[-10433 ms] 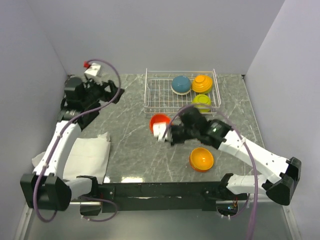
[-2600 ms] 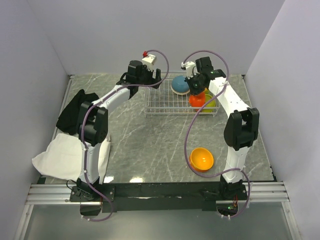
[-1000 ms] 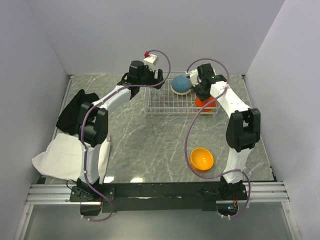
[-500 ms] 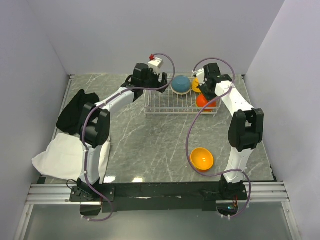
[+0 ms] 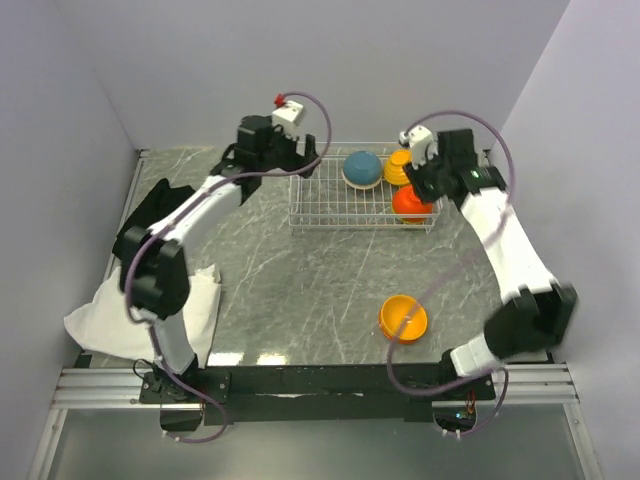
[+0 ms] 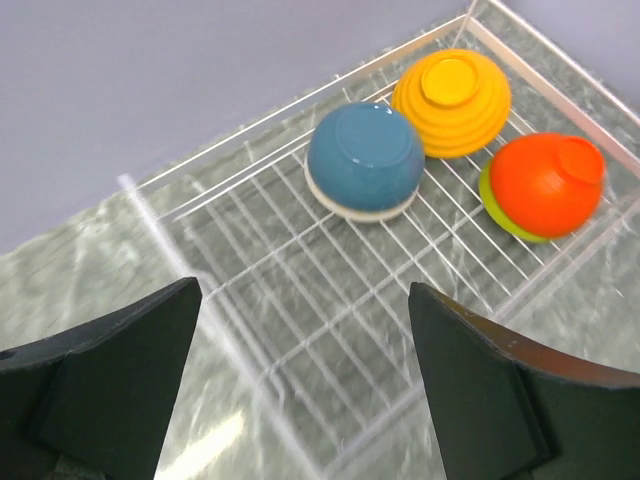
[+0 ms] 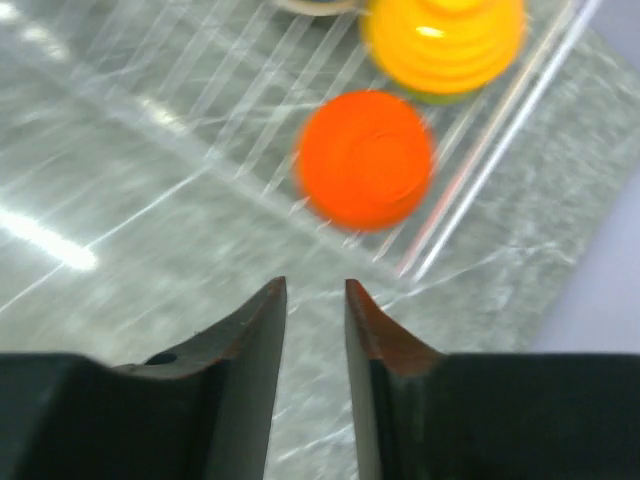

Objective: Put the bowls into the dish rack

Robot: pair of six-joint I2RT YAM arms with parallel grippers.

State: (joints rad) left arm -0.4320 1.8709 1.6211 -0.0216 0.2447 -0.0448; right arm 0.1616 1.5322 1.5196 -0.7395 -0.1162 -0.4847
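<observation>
The wire dish rack [image 5: 330, 195] stands at the back of the table. In it, upside down, are a teal-blue bowl [image 6: 365, 155] on a white rim, a ridged yellow-orange bowl [image 6: 452, 100], and a red-orange bowl [image 6: 545, 180] sitting on a lime green bowl [image 6: 497, 207]. Another orange bowl [image 5: 403, 318] lies upright on the table in front. My left gripper [image 6: 303, 290] is wide open and empty above the rack's left half. My right gripper [image 7: 316, 288] has its jaws a narrow gap apart and empty, just outside the rack's front right corner, short of the red-orange bowl [image 7: 365, 160].
A white cloth [image 5: 150, 310] lies at the front left with a black cloth [image 5: 135, 225] behind it. Grey walls close in the left, back and right. The rack's raised wire sides [image 7: 480, 170] stand between my right gripper and the bowls.
My right gripper set the red-orange bowl upside down on the green bowl in the rack, let go and drew back to the right. My left gripper shifted a little left over the rack.
</observation>
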